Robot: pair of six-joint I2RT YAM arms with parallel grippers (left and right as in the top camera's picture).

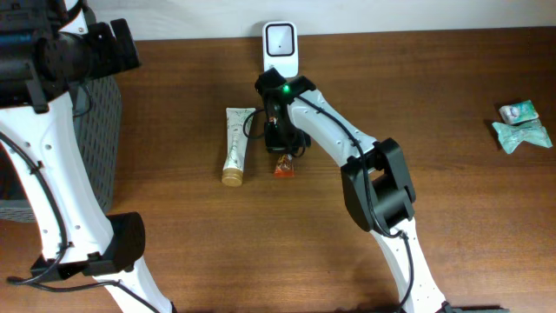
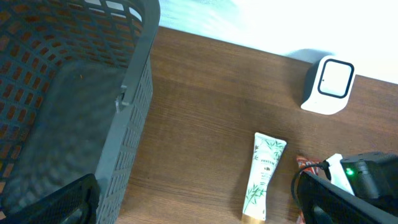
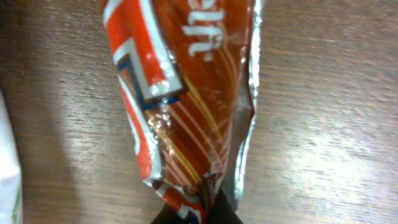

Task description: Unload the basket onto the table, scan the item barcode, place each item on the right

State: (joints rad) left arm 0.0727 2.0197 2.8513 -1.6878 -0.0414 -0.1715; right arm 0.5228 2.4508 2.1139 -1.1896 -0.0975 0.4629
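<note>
Currently right tool (image 3: 198,214) is clamped on the end of the orange snack packet (image 3: 186,93), lying on worktop (image 1: 434,87) near scanner (image 1: 281,45), probably to lift it for scanning; left tool (image 2: 196,202) spread apart, idle.

Wood tbl (image 1: 452,69): scanner (image 1: 281,45), cream tube (image 1: 235,146), orange pkt (image 1: 283,168), green pkts (image 1: 521,126), grey basket (image 1: 102,148).

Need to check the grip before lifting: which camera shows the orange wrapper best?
Right wrist: the orange wrapper fills the frame, its end pinched in the right gripper. Overhead shows only a small orange tip below the right arm; left wrist shows a sliver beside that arm.
</note>
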